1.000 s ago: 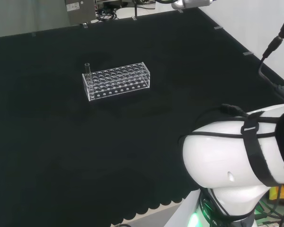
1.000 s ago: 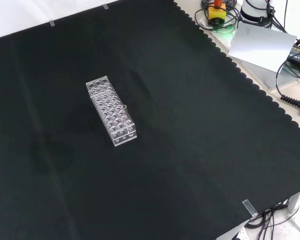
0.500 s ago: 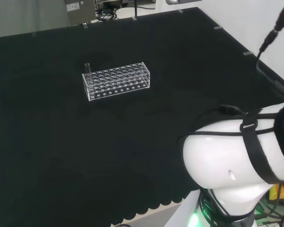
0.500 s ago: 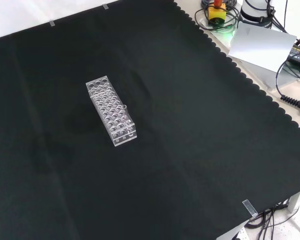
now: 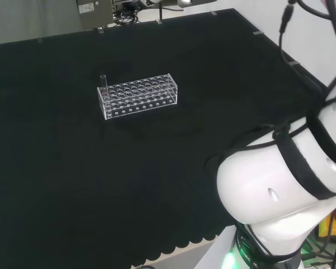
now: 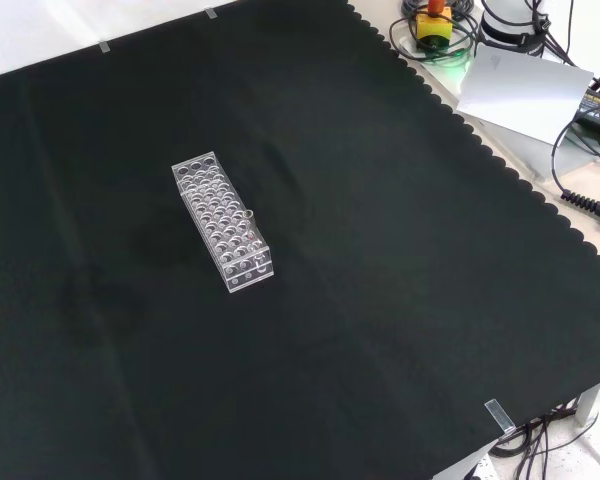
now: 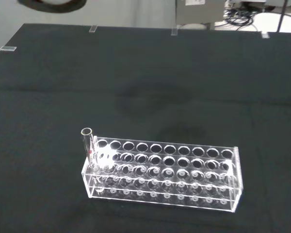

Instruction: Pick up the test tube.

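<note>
**A:** One test tube (image 7: 87, 145) is all we can spot, standing upright in a corner hole of the clear rack (image 7: 162, 172). From the head view the tube (image 5: 103, 80) sits at the rack's (image 5: 138, 95) near left corner, poking up above the top plate. Every other hole we can make out looks empty.

**B:** Same here. In the front view the rack (image 6: 223, 220) lies on the black cloth (image 6: 380, 250) of the tabletop, left of the middle, its long side running diagonally from upper left to lower right. We can just about see a faint rim along its right edge around halfway down, but it's too glassy for us to call that the tube for sure.

**A:** And the fingers? We honestly can't tell whether they're spread or curled. There's a dark blurry shape (image 7: 52, 4) at the edge of the wrist view, but we can't say what it is.

**B:** Agreed. What we do get is the arm's big white link (image 5: 280, 190) at the right of the head view, wrapped with black straps and cables, well apart from the rack. Nothing is touching the tube or the rack.
</note>
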Tool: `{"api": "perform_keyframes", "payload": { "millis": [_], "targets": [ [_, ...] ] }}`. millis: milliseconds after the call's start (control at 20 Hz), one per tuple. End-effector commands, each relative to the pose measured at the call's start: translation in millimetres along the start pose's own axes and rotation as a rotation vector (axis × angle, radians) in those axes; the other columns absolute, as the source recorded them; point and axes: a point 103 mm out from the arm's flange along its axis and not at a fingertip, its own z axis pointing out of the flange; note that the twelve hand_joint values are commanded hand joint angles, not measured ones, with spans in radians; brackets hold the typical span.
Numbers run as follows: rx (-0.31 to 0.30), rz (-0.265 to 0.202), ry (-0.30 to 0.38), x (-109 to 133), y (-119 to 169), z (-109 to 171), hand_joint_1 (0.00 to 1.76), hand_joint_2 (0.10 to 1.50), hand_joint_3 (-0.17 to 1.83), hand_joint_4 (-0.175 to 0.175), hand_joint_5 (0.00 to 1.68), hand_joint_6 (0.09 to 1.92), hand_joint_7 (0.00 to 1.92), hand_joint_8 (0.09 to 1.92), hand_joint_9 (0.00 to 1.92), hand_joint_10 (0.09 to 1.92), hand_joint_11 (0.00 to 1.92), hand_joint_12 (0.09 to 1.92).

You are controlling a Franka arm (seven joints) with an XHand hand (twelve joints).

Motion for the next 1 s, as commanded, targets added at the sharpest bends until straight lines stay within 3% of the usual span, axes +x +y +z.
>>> {"api": "perform_keyframes", "payload": {
  "millis": [50,550,1000],
  "targets": [
    [0.014,-0.099,-0.015,16.3,60.8,13.9,0.72,0.76,0.43,-0.074,0.28,0.09,0.2,0.87,0.19,0.95,0.09,1.61],
    [0.104,-0.127,-0.03,28.3,114.0,60.5,0.75,0.74,0.47,-0.093,0.37,0.09,0.38,0.88,0.33,0.91,0.15,1.58],
    [0.178,-0.141,-0.015,41.2,144.1,105.5,0.78,0.73,0.48,-0.108,0.44,0.09,0.47,0.88,0.42,0.89,0.2,1.56]
  ]
}}
